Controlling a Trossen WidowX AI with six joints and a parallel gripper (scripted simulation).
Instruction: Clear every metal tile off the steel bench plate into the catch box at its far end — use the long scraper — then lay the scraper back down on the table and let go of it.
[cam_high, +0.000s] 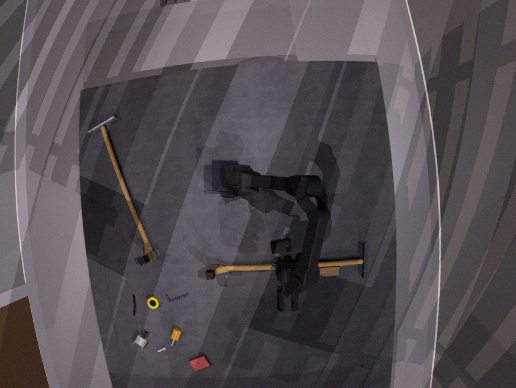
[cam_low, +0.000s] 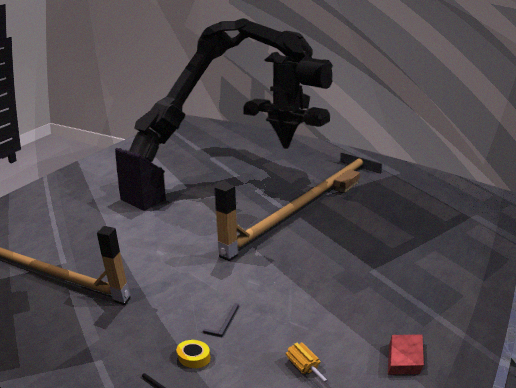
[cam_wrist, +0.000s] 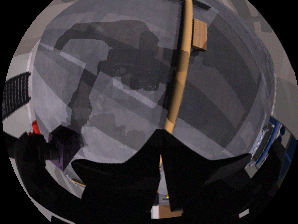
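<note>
Striped grey light and shadow fall across the walls and over the dark bench (cam_high: 165, 165) (cam_low: 300, 300) (cam_wrist: 120, 100); I name its edges as my top view shows them. Two wooden-handled scrapers lie on it, much alike in length from where I sit. The scraper under the hand (cam_high: 250, 268) (cam_low: 300, 204) (cam_wrist: 186, 65) runs crosswise in the lower half, its dark blade (cam_high: 364, 259) (cam_low: 361, 162) near the right edge and its upright, black-topped grip (cam_high: 210, 272) (cam_low: 226, 220) toward the middle. Close alongside the handle, at the blade end, I have a wooden block (cam_high: 329, 271) (cam_low: 347, 180) (cam_wrist: 199, 35).

My hand (cam_high: 286, 267) (cam_low: 286, 145) (cam_wrist: 160, 132) points down, well above the bench, fingers closed together with nothing between them. The arm reaches over from its purple-black base (cam_high: 217, 175) (cam_low: 140, 180) (cam_wrist: 64, 142), left of the bench's centre.

The second scraper (cam_high: 125, 192) (cam_low: 55, 272) slants down along the left side, its blade near the upper left corner. Toward the lower left corner I see a yellow ring (cam_high: 148, 302) (cam_low: 193, 361) between a thin black rod (cam_high: 134, 304) (cam_low: 152, 381) and a bent dark key (cam_high: 178, 298) (cam_low: 227, 320). Nearer the bottom edge are a small silvery part (cam_high: 141, 340), a yellow-handled driver (cam_high: 176, 334) (cam_low: 302, 357) and a red block (cam_high: 200, 362) (cam_low: 406, 354).
</note>
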